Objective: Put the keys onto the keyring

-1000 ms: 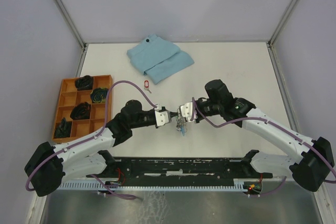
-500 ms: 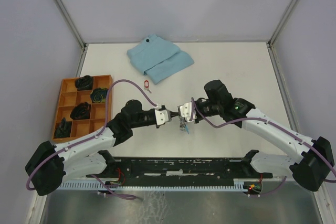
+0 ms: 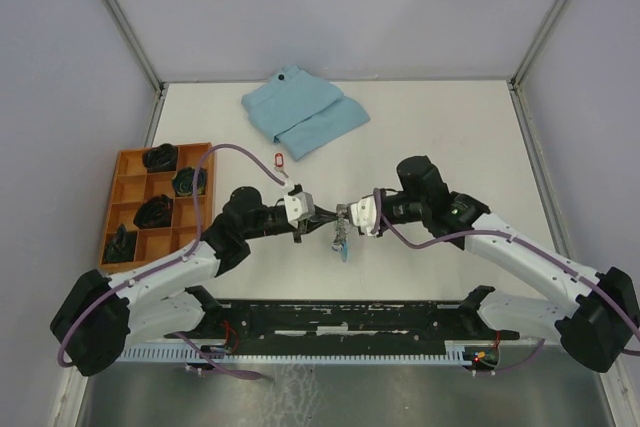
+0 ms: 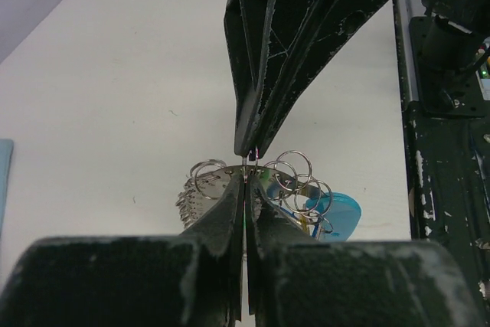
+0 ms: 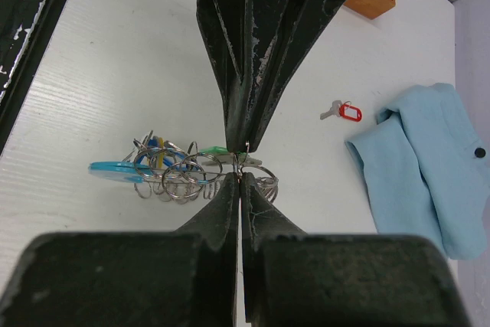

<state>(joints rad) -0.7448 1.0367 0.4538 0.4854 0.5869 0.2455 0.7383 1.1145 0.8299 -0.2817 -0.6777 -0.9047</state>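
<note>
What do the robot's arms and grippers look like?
Both the left arm and the right arm have white link shells and bulky black joints. A purple cable loops along each. The left gripper and the right gripper each have a white body and two long black fingers that taper to thin tips, scuffed with pale scratches. A small green light glows on the right arm.

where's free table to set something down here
Widest bare patch of table is far right, between the blue cloth and the right wall. A smaller one sits far left, between the orange tray and the cloth. Crowded centre front, where the left hand and right hand pinch the keyring.
</note>
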